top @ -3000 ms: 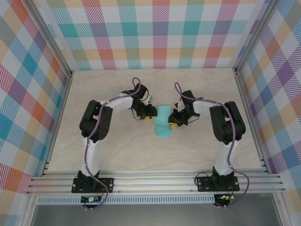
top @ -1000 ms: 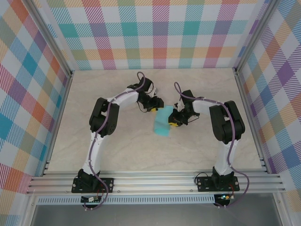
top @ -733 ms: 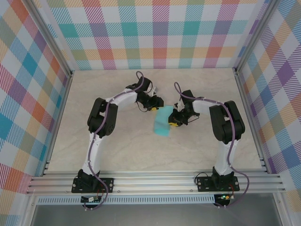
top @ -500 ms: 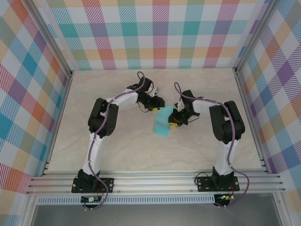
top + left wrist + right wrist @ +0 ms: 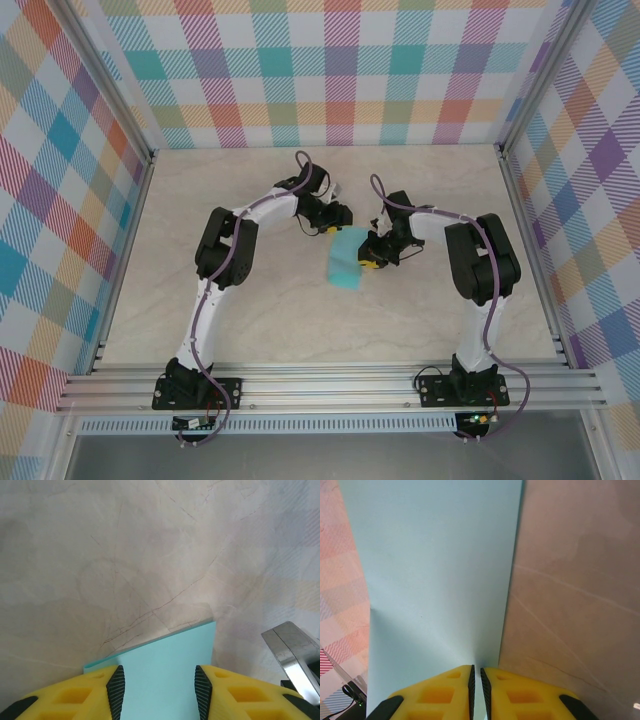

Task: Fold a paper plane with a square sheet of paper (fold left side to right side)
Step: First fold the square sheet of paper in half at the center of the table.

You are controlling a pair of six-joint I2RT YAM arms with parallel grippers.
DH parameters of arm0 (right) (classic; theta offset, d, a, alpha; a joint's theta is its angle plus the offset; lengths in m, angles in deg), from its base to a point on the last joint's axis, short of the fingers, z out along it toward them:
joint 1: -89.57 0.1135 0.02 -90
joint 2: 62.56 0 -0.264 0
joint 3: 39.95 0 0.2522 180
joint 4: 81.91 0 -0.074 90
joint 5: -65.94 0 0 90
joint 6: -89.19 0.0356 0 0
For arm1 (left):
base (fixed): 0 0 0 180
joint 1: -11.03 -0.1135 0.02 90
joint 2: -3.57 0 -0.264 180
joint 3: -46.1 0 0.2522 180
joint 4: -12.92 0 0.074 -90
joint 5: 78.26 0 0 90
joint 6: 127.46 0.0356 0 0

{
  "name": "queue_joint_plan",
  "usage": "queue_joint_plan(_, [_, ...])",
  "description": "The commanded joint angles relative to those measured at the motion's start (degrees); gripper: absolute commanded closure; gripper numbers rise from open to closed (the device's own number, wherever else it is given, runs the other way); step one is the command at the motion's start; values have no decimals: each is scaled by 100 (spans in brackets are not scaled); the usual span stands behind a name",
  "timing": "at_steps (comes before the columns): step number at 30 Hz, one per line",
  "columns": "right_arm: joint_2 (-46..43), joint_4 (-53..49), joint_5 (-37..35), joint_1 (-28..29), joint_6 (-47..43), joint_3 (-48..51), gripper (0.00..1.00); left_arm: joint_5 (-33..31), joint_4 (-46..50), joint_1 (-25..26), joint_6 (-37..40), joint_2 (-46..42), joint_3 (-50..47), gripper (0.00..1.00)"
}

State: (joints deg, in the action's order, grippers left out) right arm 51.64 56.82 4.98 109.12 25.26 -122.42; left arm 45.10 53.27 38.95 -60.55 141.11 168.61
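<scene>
The right jaws rest slightly apart on the square sheet of paper (image 5: 347, 262), anchoring its right edge; the left jaws stand apart over its far edge, the sheet already folded left over right

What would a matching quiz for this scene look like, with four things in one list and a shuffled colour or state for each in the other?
Things:
1. left fingers
2. right fingers
3. sheet of paper
4. table

Descriptions:
A. beige, marbled
B. nearly shut at the paper's edge
C. spread apart
D. turquoise, lying between the two arms

Pairs: 1-C, 2-B, 3-D, 4-A
</scene>
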Motion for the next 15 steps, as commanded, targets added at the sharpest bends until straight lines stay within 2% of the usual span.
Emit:
queue_joint_plan(1, [558, -299, -777, 84, -125, 226, 85, -316, 202, -65, 41, 130, 68, 56])
queue_joint_plan(10, [584, -293, -754, 84, -120, 217, 85, -268, 151, -337, -6, 163, 382, 53])
queue_joint_plan(15, [587, -279, -739, 82, -109, 209, 85, -208, 367, -402, 163, -173, 506, 50])
